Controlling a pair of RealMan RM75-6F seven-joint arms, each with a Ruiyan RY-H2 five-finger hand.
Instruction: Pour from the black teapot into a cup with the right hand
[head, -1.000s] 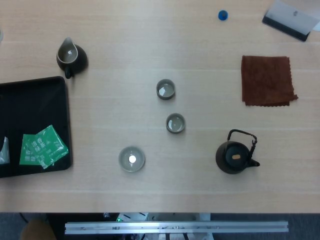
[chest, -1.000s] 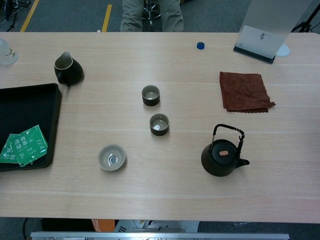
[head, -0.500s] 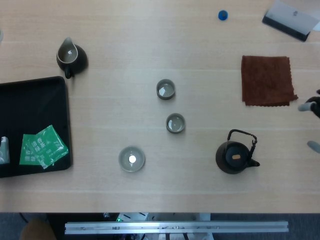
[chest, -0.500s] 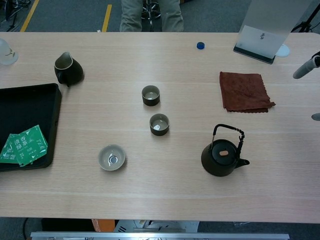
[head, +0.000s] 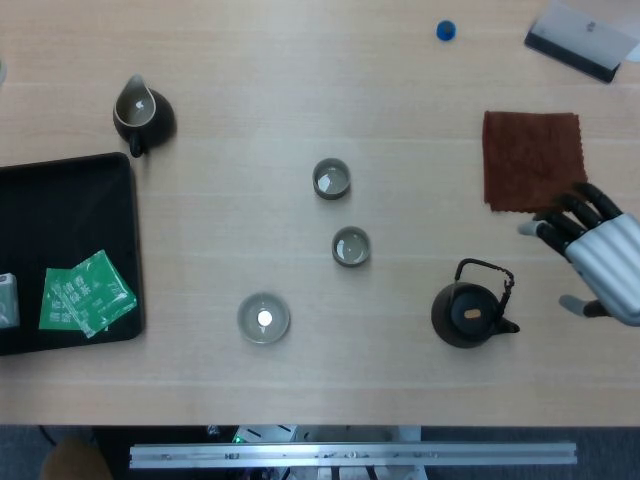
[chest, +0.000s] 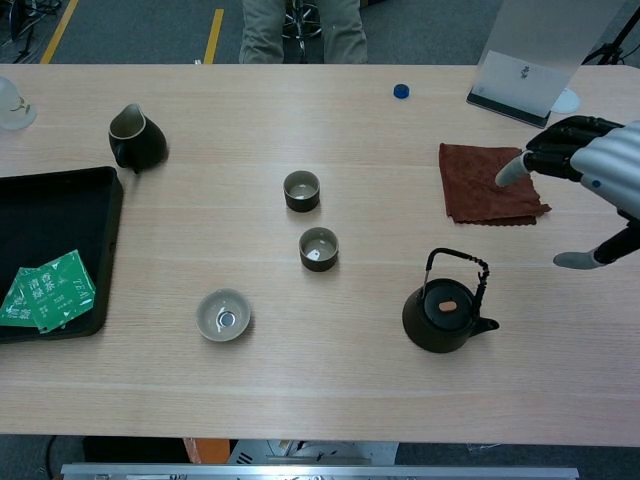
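Since the handle arches over the black teapot (head: 468, 312), in the head view my right hand (head: 598, 258) hovers beside it, fingers apart, empty. Chest view: teapot upright on the table (chest: 330, 390), spout away from the nearest cup (chest: 319, 248), hand near, not touching.

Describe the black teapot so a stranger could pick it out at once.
Start at the brown cloth on the right side of the table and drop toward the near edge: the black teapot sits there, just left of the open right hand. Unlike the black pitcher far left, it is round, lidded, with a hoop handle standing over it and a short spout.
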